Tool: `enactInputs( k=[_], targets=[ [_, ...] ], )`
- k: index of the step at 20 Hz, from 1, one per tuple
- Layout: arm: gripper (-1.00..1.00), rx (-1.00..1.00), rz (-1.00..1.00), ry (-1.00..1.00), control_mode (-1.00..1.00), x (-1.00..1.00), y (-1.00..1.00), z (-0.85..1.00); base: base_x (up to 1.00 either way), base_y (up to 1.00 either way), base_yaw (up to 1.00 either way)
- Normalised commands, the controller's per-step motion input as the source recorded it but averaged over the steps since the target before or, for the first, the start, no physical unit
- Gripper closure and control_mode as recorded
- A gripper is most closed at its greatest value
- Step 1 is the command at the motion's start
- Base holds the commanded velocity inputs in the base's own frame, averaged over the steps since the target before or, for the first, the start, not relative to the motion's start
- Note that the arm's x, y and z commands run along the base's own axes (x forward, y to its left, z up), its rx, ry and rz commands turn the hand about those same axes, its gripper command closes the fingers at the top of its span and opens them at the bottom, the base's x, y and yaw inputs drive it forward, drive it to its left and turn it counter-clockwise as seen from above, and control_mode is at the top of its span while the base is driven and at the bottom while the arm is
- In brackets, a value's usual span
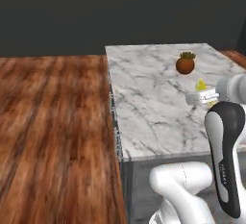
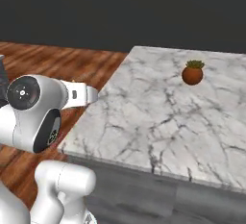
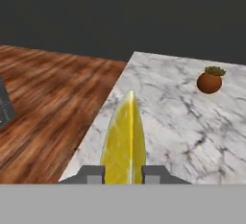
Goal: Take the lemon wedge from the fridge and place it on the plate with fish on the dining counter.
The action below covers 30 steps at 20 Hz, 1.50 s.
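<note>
Lemon wedge (image 3: 123, 143): glossy yellow, tapering (pinched between fingers (image 3: 91, 174)).

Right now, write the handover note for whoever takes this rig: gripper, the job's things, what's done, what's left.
Gripper: shut on the lemon wedge, which stands up between the fingertips.
Lemon wedge: out of the fridge, held in the air short of the dining counter.
A small potted plant stands on the counter's far side.
Done: wedge fetched.
Left: find the plate with fish, move over it, release the wedge on it.
</note>
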Motion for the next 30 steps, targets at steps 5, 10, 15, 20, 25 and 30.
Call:
enactInputs(
  k=[5, 10, 15, 20, 25, 30],
  targets=[
    [1.0, 0.0, 0.0, 0.0, 1.0, 0.0, 0.0, 0.0, -0.03, 0.04, 0.98],
    [1.0, 0.0, 0.0, 0.0, 1.0, 0.0, 0.0, 0.0, -0.04, 0.07, 0.97],
    [1.0, 0.0, 0.0, 0.0, 1.0, 0.0, 0.0, 0.0, -0.06, 0.1, 0.96],
    [1.0, 0.0, 0.0, 0.0, 1.0, 0.0, 0.0, 0.0, -0.06, 0.1, 0.96],
    [1.0, 0.0, 0.0, 0.0, 1.0, 0.0, 0.0, 0.0, -0.06, 0.12, 0.95],
    [1.0, 0.0, 0.0, 0.0, 1.0, 0.0, 0.0, 0.0, -0.02, 0.15, 0.68]
  ],
)
